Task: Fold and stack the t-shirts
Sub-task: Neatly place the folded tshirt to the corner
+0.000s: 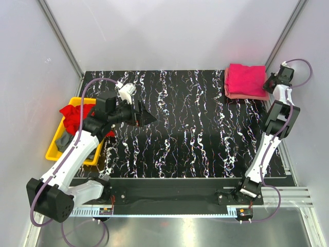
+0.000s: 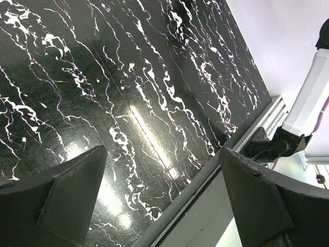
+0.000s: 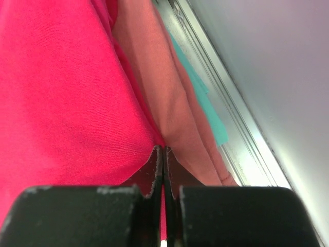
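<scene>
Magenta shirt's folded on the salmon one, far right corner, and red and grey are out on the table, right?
No. The top view shows the red shirt and grey shirt in the yellow bin, not on the table. The magenta shirt does sit folded on the salmon shirt.

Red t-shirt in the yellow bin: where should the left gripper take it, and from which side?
Probably pinch the raised crumpled folds of the red t-shirt, heaped at the yellow bin's far end, coming down from above: the bin's walls block a side approach. The left gripper is open.
</scene>
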### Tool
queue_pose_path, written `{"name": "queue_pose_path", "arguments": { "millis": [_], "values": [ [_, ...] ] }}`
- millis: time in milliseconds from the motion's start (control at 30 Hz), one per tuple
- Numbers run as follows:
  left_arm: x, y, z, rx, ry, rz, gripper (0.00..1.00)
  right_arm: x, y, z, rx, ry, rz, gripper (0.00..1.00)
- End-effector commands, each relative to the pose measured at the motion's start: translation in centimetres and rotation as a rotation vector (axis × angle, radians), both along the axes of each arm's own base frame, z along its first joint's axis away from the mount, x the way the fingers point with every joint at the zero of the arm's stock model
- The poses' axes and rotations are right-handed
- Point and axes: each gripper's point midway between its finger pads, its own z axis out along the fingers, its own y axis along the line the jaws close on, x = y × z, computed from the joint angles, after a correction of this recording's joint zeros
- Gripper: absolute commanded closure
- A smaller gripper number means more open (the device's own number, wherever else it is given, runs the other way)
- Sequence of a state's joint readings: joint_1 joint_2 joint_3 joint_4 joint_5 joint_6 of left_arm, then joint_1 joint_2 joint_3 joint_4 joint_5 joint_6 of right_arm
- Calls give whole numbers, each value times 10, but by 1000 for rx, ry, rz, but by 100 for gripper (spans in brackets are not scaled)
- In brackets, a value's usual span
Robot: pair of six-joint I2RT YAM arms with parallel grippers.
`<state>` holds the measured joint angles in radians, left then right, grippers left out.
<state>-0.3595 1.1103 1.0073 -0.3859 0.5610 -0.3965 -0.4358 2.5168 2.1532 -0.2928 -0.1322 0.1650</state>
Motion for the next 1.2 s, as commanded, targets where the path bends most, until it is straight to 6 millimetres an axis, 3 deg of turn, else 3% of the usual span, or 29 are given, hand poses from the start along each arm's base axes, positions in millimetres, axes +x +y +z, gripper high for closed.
{"name": "queue_pose_path", "arguments": {
  "millis": [0, 67, 167, 233, 267, 300, 367, 400, 433, 500, 533, 567, 600, 633, 767, 800, 1000, 1167],
  "values": [
    [3, -4, 13, -33, -55, -22, 3, 3, -48, 73, -43, -149, -128, 100],
    [3, -3, 14, -32, -59, -20, 3, 1, -50, 81, -46, -157, -139, 96],
    [1, -3, 15, -34, -61, -19, 3, -1, -46, 87, -31, -158, -138, 81],
    [0, -2, 16, -35, -67, -18, 3, -6, -44, 93, -18, -153, -148, 66],
    [0, -2, 16, -36, -66, -16, 3, -8, -43, 95, -13, -150, -154, 64],
    [1, -2, 17, -36, -70, -16, 3, -11, -39, 94, 7, -141, -151, 64],
    [-1, -2, 17, -37, -71, -18, 3, -16, -30, 110, 23, -155, -147, 71],
    [-1, -2, 18, -40, -72, -18, 3, -21, -24, 105, 51, -144, -155, 76],
    [-2, -3, 18, -43, -70, -22, 3, -26, -20, 118, 53, -153, -169, 77],
    [-2, -3, 18, -45, -68, -25, 3, -35, -9, 109, 105, -134, -181, 78],
    [-3, -3, 19, -47, -71, -27, 3, -35, 0, 123, 110, -164, -168, 78],
    [-3, -3, 18, -45, -71, -24, 3, -37, 5, 124, 120, -165, -166, 78],
    [-3, -2, 18, -45, -71, -24, 3, -38, 17, 117, 160, -158, -144, 78],
    [-4, -2, 18, -46, -74, -24, 3, -33, 30, 123, 175, -183, -111, 79],
    [-4, -3, 17, -46, -70, -27, 3, -16, 83, 116, 325, -213, 64, 91],
    [-4, -3, 17, -47, -69, -27, 3, -10, 99, 124, 389, -248, 131, 93],
    [-1, -4, 13, -43, -56, -28, 3, 4, 153, 87, 578, -205, 290, 94],
    [1, -4, 11, -36, -49, -23, 3, 1, 177, 39, 610, -103, 340, 92]
  ]
}}
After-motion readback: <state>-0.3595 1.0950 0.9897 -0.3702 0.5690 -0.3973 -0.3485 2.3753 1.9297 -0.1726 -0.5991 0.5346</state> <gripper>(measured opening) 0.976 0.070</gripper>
